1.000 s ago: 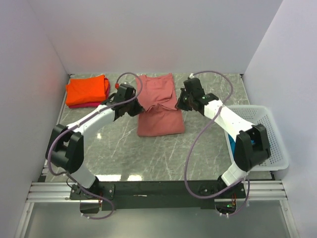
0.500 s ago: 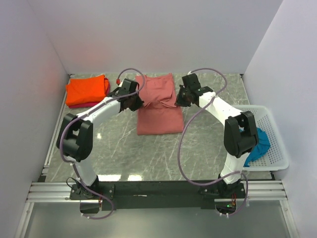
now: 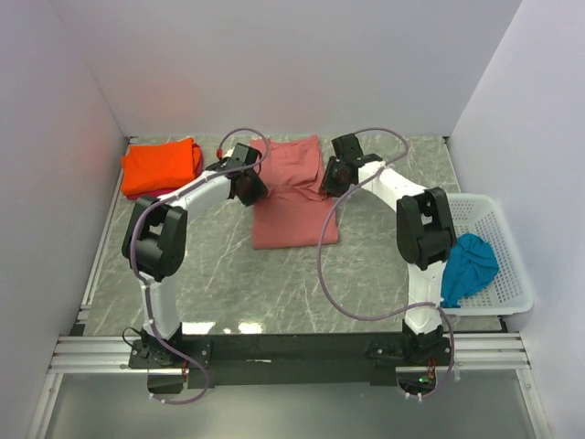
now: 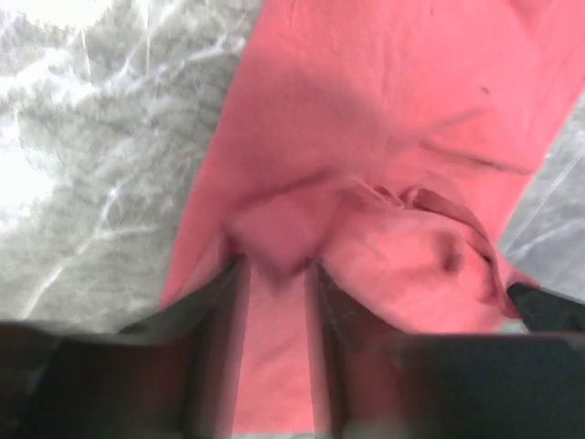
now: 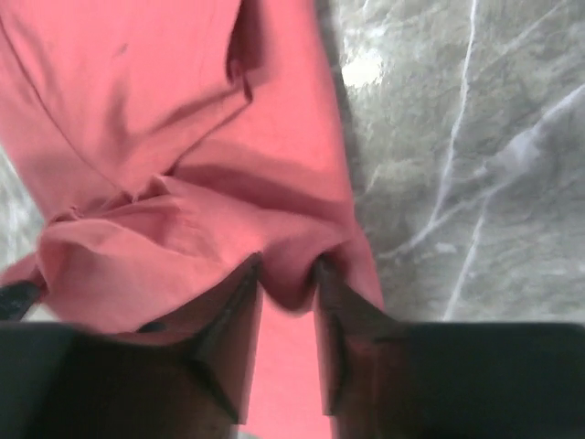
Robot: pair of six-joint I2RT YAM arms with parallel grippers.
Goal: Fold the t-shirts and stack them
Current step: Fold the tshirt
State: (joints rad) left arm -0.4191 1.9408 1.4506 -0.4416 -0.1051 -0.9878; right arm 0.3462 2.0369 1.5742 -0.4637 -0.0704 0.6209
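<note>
Here, one dusty brick-red soft cloth t-shirt [image 3: 294, 219], part-folded, lay beneath my jaws. My left gripper [image 4: 272, 267] and right gripper [image 5: 287, 274] each stood part-way apart, a ruck of cloth between the tips. I judged it light and limp, best pinched at the side edges.

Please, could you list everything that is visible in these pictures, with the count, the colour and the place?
brick-red t-shirt: 1, dusty brick-red, middle of the table, partly folded
orange t-shirt: 1, bright orange, folded, far left corner
pink-red t-shirt: 1, pink-red, under the orange one, only an edge shows
teal-blue t-shirt: 1, teal-blue, crumpled in the basket
basket: 1, white lattice, table's right side
table: 1, grey marbled
left gripper: 1, black, open, cloth fold between
right gripper: 1, black, likewise
</note>
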